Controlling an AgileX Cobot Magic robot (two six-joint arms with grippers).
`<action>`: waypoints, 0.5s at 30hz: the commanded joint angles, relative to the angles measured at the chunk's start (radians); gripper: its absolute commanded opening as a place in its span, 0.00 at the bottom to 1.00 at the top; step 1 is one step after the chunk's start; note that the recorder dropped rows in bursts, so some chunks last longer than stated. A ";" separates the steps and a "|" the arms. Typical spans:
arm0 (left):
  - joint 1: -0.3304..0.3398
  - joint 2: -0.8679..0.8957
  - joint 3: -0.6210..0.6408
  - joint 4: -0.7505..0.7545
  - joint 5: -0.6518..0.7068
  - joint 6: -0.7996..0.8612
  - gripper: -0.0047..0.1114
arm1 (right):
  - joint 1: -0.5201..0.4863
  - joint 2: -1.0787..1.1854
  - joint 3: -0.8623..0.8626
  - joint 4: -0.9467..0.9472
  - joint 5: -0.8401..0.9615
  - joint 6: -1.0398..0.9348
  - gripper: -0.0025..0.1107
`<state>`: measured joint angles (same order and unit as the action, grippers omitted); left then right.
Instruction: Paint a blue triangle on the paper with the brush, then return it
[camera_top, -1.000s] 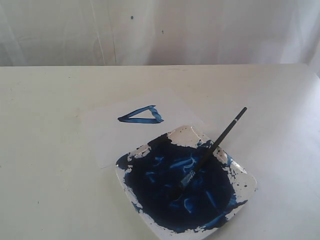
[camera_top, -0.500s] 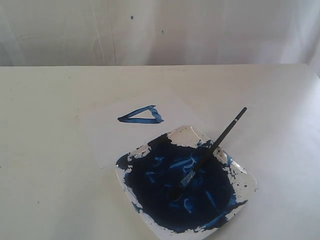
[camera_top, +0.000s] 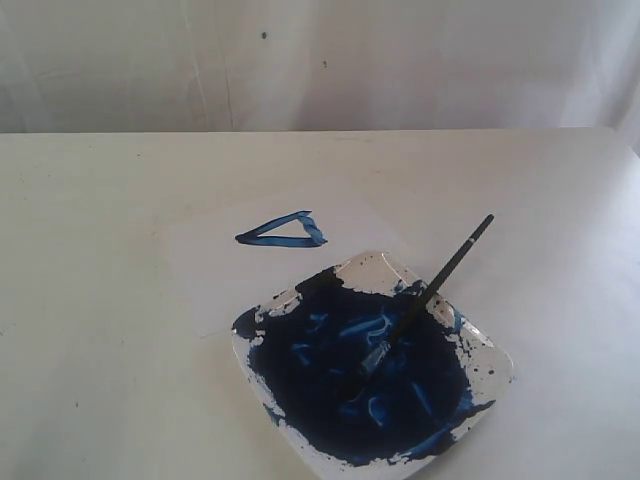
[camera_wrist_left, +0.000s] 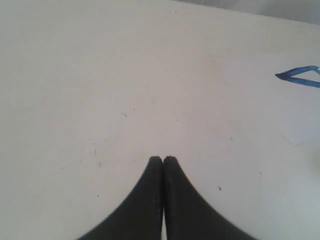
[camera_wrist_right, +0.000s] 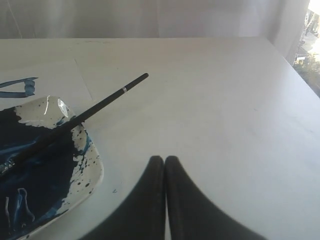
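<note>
A dark blue triangle (camera_top: 283, 231) is painted on the white paper (camera_top: 270, 270), which lies on the table behind the plate. The black-handled brush (camera_top: 432, 290) rests across the square white plate (camera_top: 490, 372), bristles in the blue paint, handle sticking out over the far right rim. Neither arm shows in the exterior view. My left gripper (camera_wrist_left: 163, 159) is shut and empty over bare table, with the triangle (camera_wrist_left: 301, 76) far off at the frame's edge. My right gripper (camera_wrist_right: 164, 159) is shut and empty beside the plate (camera_wrist_right: 90, 167), apart from the brush (camera_wrist_right: 95, 109).
A white curtain (camera_top: 320, 60) hangs behind the table. The table's right edge (camera_wrist_right: 300, 75) runs well to the right of the right gripper. Blue paint covers most of the plate.
</note>
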<state>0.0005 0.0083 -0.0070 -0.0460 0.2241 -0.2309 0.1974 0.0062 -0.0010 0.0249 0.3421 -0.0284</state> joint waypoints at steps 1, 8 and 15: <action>0.021 -0.008 0.007 -0.019 0.016 0.048 0.04 | 0.001 -0.006 0.001 0.004 -0.006 -0.001 0.02; 0.036 -0.008 0.007 -0.019 0.016 0.081 0.04 | 0.001 -0.006 0.001 0.004 -0.006 -0.001 0.02; 0.036 -0.008 0.007 -0.019 0.016 0.198 0.04 | 0.001 -0.006 0.001 0.006 -0.006 -0.001 0.02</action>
<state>0.0335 0.0044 -0.0032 -0.0552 0.2363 -0.0791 0.1974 0.0062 -0.0010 0.0249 0.3421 -0.0284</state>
